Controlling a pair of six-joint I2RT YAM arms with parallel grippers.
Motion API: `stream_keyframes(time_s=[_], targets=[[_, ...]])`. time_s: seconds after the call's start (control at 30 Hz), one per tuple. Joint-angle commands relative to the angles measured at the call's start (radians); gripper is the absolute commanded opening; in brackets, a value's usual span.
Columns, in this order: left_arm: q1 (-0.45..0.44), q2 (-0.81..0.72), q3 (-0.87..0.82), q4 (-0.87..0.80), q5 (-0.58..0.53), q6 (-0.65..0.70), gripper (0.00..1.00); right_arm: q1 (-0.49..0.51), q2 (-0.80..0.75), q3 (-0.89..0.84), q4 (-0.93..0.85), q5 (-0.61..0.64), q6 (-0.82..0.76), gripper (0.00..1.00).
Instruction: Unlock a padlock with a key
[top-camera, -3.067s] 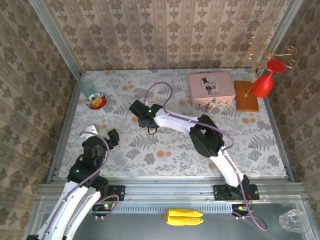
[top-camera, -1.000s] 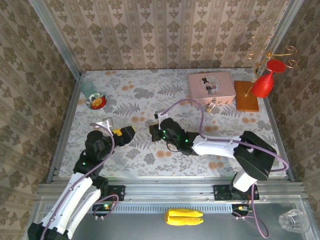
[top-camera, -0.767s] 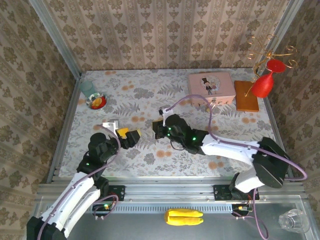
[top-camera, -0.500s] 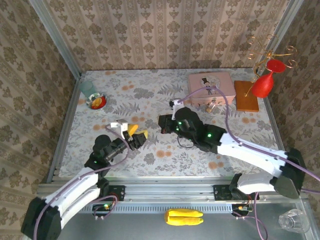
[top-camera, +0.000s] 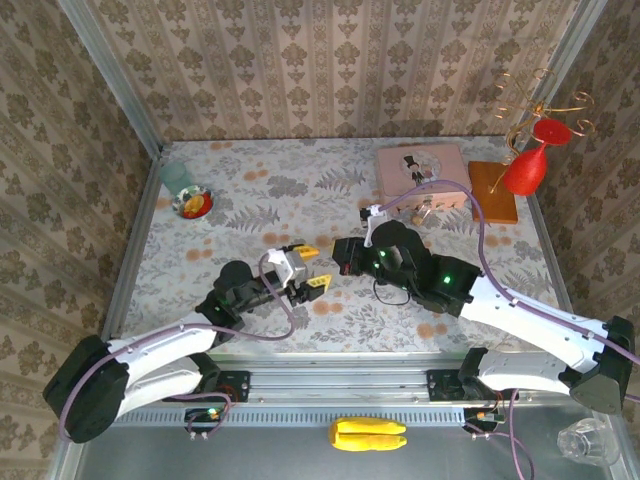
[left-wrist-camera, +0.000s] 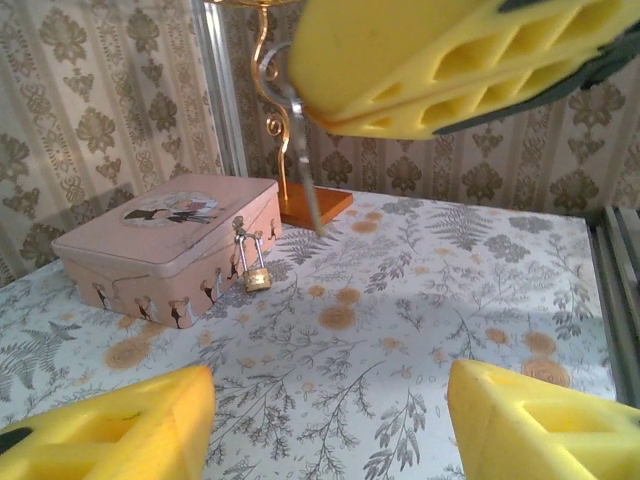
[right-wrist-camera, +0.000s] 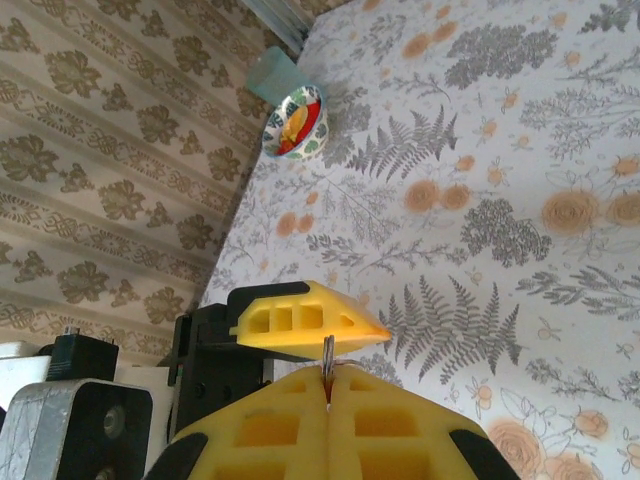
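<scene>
Two arms meeting mid-bench, key pinched in the right claw

The bench (top-camera: 200, 300) is wearing a floral cloth and sitting inside damask-wallpapered walls. Counting up: one pink tin (top-camera: 400, 160), one padlock (left-wrist-camera: 256, 275) hanging at the tin's front latch, one key (left-wrist-camera: 300, 160), one red wine glass (top-camera: 525, 170), one little bowl (top-camera: 193, 203) and one teal cup (top-camera: 175, 175). The left arm is stretching high towards the middle with the left claw (top-camera: 312, 268) spread wide and carrying nothing. The right arm is reaching in from the right, and the right claw (left-wrist-camera: 430, 70) is squeezing its fingers together on the key, just beside the left one. The tin and padlock are sitting well apart from both, at the back right.
</scene>
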Motion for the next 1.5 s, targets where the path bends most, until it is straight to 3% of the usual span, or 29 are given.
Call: stream_keyframes(time_s=[0.0, 0.67, 0.83, 1.0, 1.27, 1.3, 1.37, 1.47], targets=[[-0.006, 0.018, 0.027, 0.045, 0.053, 0.082, 0.62, 0.015, -0.020, -0.024, -0.008, -0.042, 0.022, 0.00], [-0.006, 0.027, 0.048, 0.054, 0.090, 0.029, 0.26, 0.038, -0.011, -0.079, 0.069, -0.045, 0.041, 0.00], [-0.006, 0.017, 0.050, 0.039, 0.087, 0.031, 0.22, 0.038, -0.011, -0.082, 0.080, -0.044, 0.046, 0.00], [-0.005, 0.008, 0.060, 0.000, 0.070, 0.044, 0.05, 0.039, -0.009, -0.086, 0.082, -0.039, 0.048, 0.00], [-0.005, -0.033, 0.073, -0.082, 0.028, 0.056, 0.00, 0.039, -0.022, -0.089, 0.045, 0.012, 0.041, 0.00], [-0.005, -0.035, 0.085, -0.115, 0.027, 0.058, 0.00, 0.038, -0.027, -0.091, 0.032, 0.031, 0.040, 0.01], [-0.005, -0.026, 0.150, -0.236, 0.006, 0.058, 0.00, 0.028, -0.038, -0.098, -0.008, 0.076, 0.035, 0.18], [-0.011, 0.029, 0.269, -0.431, -0.066, 0.074, 0.00, -0.016, -0.083, -0.125, -0.054, 0.124, 0.000, 0.34]])
